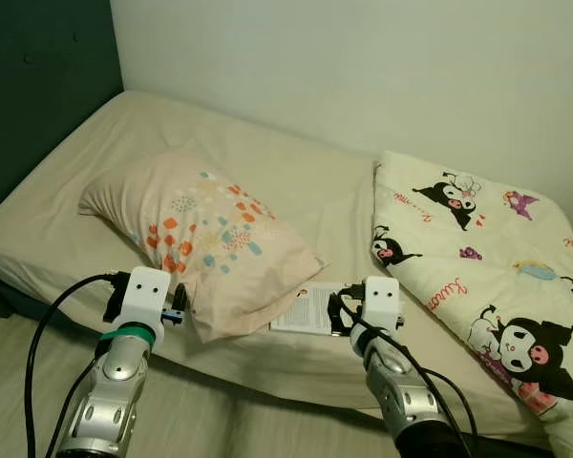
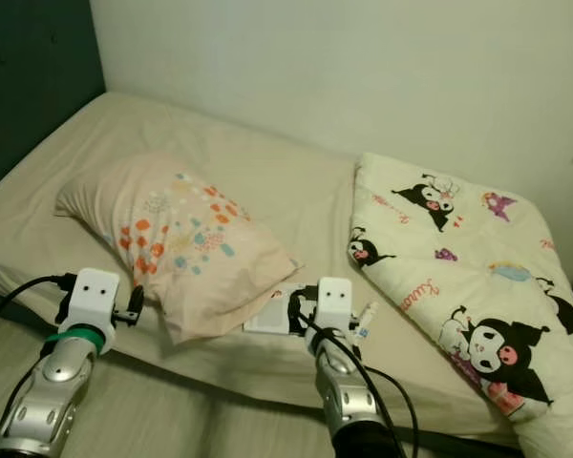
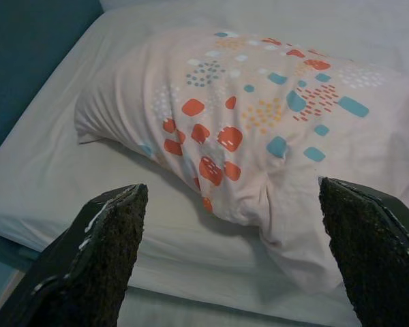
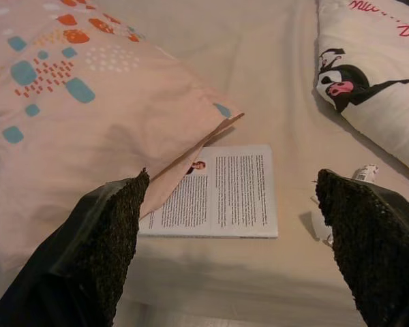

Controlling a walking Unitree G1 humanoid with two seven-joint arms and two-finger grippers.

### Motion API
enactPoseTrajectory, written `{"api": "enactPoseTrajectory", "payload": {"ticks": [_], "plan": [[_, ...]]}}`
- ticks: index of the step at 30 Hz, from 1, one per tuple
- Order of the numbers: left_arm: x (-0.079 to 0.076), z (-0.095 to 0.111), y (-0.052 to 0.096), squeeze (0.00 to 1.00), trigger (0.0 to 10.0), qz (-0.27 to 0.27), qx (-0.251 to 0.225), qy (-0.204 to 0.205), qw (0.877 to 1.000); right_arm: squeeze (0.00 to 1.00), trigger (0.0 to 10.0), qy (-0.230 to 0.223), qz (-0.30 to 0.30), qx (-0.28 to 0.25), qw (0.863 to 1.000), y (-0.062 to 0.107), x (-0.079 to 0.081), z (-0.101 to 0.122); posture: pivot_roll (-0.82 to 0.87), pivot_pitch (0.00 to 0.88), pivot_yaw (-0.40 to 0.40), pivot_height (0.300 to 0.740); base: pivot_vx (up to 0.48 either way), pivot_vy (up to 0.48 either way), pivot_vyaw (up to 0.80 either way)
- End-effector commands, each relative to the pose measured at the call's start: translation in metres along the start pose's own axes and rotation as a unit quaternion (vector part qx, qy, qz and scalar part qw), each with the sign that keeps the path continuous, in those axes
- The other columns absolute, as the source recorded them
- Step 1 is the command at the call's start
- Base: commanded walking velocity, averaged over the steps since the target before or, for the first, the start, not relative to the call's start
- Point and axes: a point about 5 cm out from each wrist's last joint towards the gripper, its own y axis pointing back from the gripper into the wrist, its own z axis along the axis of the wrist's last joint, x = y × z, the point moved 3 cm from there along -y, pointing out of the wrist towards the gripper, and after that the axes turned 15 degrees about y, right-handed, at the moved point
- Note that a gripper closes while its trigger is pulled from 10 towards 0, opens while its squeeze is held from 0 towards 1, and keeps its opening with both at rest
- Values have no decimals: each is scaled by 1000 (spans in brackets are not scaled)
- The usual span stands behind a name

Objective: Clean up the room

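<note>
Right hand (image 4: 232, 225) spread wide, poised over booklet (image 4: 218, 194) to grasp; left hand (image 3: 232, 225) wide, facing pillow (image 3: 259, 116).

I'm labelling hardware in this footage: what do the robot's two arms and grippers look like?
Both arms are silver, jointed metal tubes ending in a white boxy wrist housing. The left arm has a green ring below its housing and a black cable looping off it; the right arm carries black cables too. The left gripper and right gripper each have two long black fingers with rough, textured pads.
</note>
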Motion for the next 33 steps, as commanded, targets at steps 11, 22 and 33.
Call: {"api": "enactPoseTrajectory", "payload": {"ticks": [11, 22, 33], "plan": [[-4, -8, 5, 0, 10000, 3, 10, 11, 1000, 0, 10000, -12, -13, 8, 1000, -1, -12, -4, 74, 5, -149, 740, 0, 0, 0], [4, -10, 6, 0, 10000, 20, 13, 21, 999, 0, 10000, 31, -8, 12, 999, 2, -11, -9, 66, 7, -144, 740, 0, 0, 0], [0, -11, 6, 0, 10000, 19, 12, 19, 1000, 0, 10000, 17, 12, -12, 1000, 2, -5, 1, 57, 18, -142, 740, 0, 0, 0]]}}
